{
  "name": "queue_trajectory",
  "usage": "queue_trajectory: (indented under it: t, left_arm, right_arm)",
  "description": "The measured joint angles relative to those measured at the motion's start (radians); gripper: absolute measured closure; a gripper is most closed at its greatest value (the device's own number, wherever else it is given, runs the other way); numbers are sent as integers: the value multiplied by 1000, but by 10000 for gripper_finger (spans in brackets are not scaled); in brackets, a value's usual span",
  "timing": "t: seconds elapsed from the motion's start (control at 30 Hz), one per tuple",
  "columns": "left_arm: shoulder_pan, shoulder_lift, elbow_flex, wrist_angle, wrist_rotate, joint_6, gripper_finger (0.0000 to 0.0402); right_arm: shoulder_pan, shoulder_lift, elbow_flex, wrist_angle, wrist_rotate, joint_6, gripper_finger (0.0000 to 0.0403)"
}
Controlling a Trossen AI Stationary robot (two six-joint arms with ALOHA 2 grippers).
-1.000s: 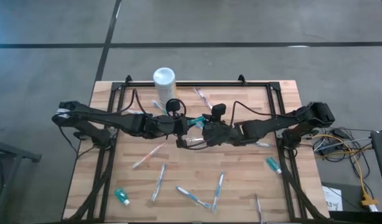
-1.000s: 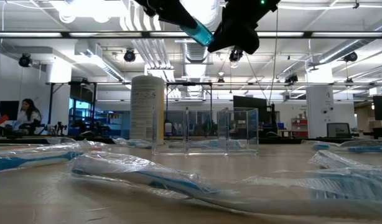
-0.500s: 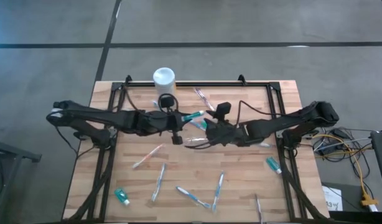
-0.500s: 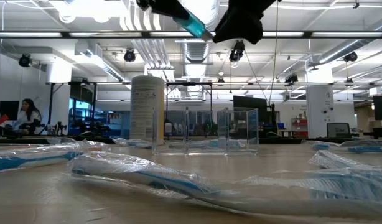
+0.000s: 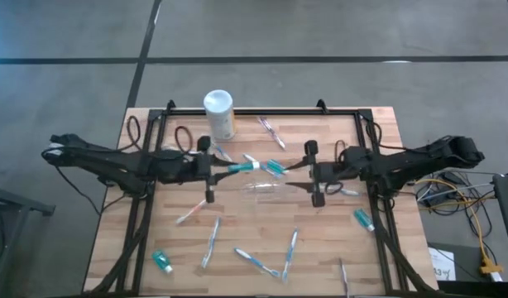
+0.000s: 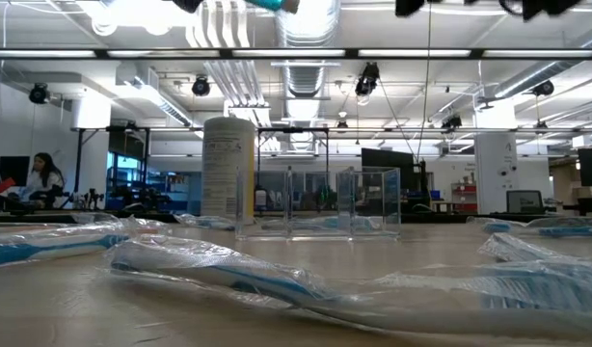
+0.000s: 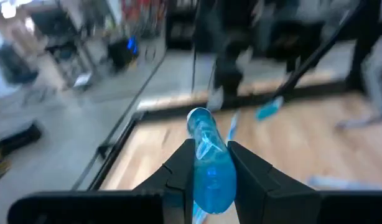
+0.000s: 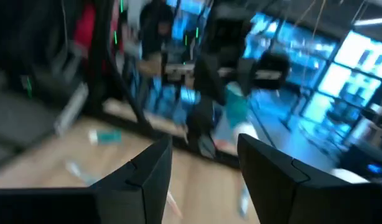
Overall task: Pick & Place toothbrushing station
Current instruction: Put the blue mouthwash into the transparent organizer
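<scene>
The toothbrushing station [image 5: 262, 187], a clear plastic holder, stands on the wooden table between my two grippers; in the low view the holder [image 6: 320, 202] is upright on its base. My left gripper [image 5: 223, 168] hovers left of it, shut on a blue-teal tube [image 7: 209, 168] with a white cap. The tube [image 5: 237, 168] points toward the right arm. My right gripper [image 8: 203, 149] is open with nothing between its fingers; in the high view it [image 5: 297, 174] hovers right of the holder. My left gripper pinches the tube's lower body [image 7: 211, 180] between its two fingers, which lie level and point toward the table's right. The tube runs along the fingers and sticks out ahead of them, cap end [image 7: 200, 117] foremost, lifted clear of the table.
A white canister [image 5: 218, 112] with a yellow label stands at the far edge. Several wrapped toothbrushes [image 5: 211, 242] lie scattered over the near half and beside the holder. Two more teal tubes [image 5: 161, 261] [image 5: 363, 218] lie near the corners. Black rails [image 5: 262, 110] frame the table.
The two grippers, close together over the table's middle with the tube between them, have drawn apart. My left gripper has pulled back toward the left edge, keeping the tube. My right gripper has come off the tube's end, turned level and withdrawn toward the right edge.
</scene>
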Motion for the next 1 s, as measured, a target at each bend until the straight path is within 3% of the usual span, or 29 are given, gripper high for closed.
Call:
queue_trajectory:
  t: [0.13, 0.27, 0.6, 0.8, 1.0]
  left_arm:
    - [0, -24, -151, 276, 77, 1, 326]
    - [1, -13, -213, 410, 93, 24, 326]
    - [3, 62, -166, 425, 113, 53, 326]
    - [3, 58, -149, 391, 119, 56, 326]
    - [7, 61, -150, 377, 123, 57, 326]
  right_arm:
    - [-65, 18, -116, 223, -63, 134, 214]
    - [-105, 88, -147, 326, -65, 178, 200]
    - [-113, 299, 33, 295, -94, 155, 148]
    - [-113, 327, 114, 244, -94, 179, 117]
    - [-113, 336, 183, 164, -96, 185, 111]
